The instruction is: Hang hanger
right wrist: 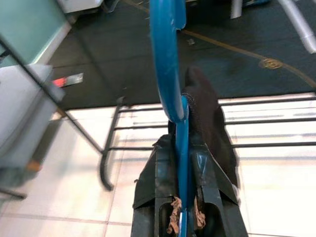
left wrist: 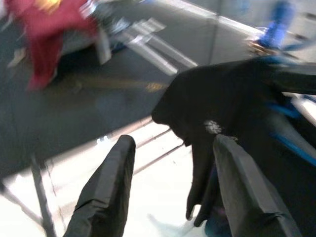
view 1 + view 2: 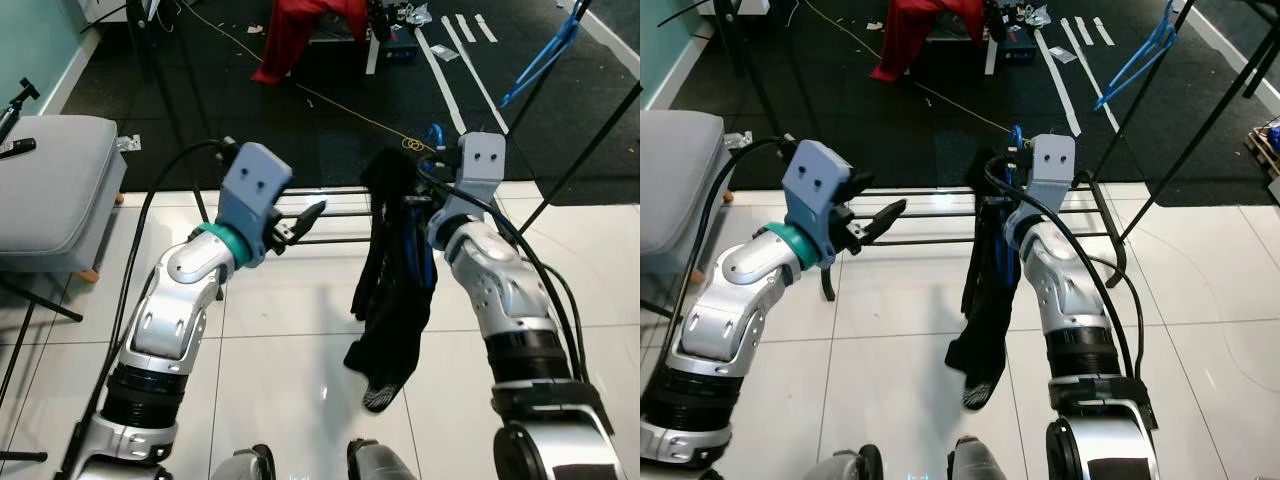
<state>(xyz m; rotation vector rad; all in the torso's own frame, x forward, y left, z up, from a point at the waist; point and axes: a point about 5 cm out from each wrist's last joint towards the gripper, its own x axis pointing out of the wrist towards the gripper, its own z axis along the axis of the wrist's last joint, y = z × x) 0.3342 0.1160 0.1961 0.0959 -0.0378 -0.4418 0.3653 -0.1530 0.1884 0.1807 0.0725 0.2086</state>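
Right gripper [image 1: 181,163] jaws clamp blue hanger [image 1: 168,64] (black garment [image 3: 395,290] draped); left gripper [image 3: 300,222] jaws wide

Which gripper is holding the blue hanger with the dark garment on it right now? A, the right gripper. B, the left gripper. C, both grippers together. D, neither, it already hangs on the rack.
A: the right gripper is clamped on the blue hanger with the dark garment draped from it, while the left gripper is open and apart from it.
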